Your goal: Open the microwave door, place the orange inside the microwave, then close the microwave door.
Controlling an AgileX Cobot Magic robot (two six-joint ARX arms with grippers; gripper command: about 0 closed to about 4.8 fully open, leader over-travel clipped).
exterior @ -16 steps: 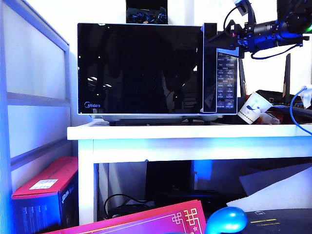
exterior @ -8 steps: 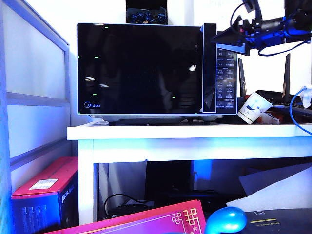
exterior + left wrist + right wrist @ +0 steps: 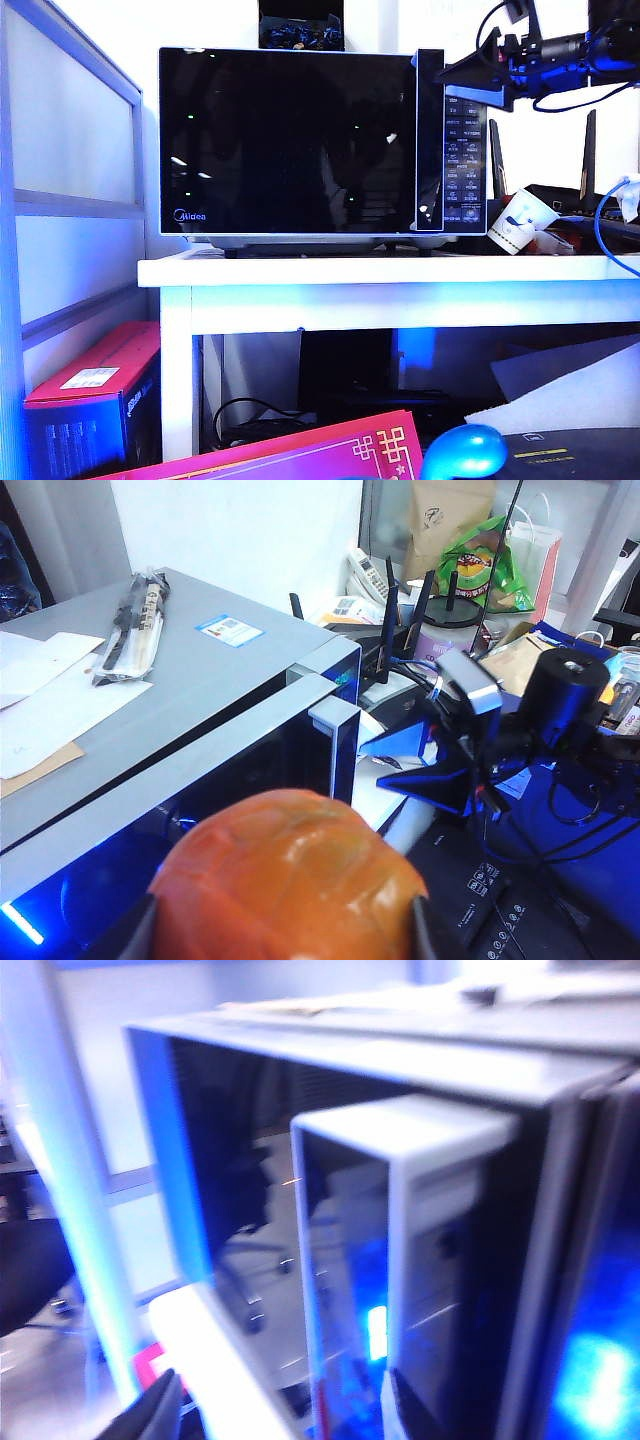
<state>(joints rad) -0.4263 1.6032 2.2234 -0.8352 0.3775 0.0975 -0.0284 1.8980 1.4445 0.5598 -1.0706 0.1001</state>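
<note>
The black-fronted microwave [image 3: 452, 140] stands on a white table [image 3: 380, 270]. Its glossy door [image 3: 290, 140] looks shut from the front. In the left wrist view my left gripper [image 3: 285, 932] is shut on the orange [image 3: 285, 875], hanging above the door's top edge [image 3: 230, 770]. My left gripper does not clearly show in the exterior view. My right gripper [image 3: 443, 73] is open at the top of the dark handle strip [image 3: 430, 140], its blue-lit tips [image 3: 385, 765] just short of the handle [image 3: 335, 720]. In the right wrist view its fingers [image 3: 155, 1410] stand wide apart before the handle [image 3: 420, 1260].
A tipped paper cup [image 3: 520, 222] and a black router with antennas [image 3: 585, 190] sit right of the microwave. Papers and a black packet [image 3: 135, 620] lie on its top. A red box [image 3: 95, 385] stands on the floor by the partition [image 3: 70, 180].
My right gripper has risen a little along the top of the handle strip. Reflections on the door glass have shifted. The door still looks shut from the front.
</note>
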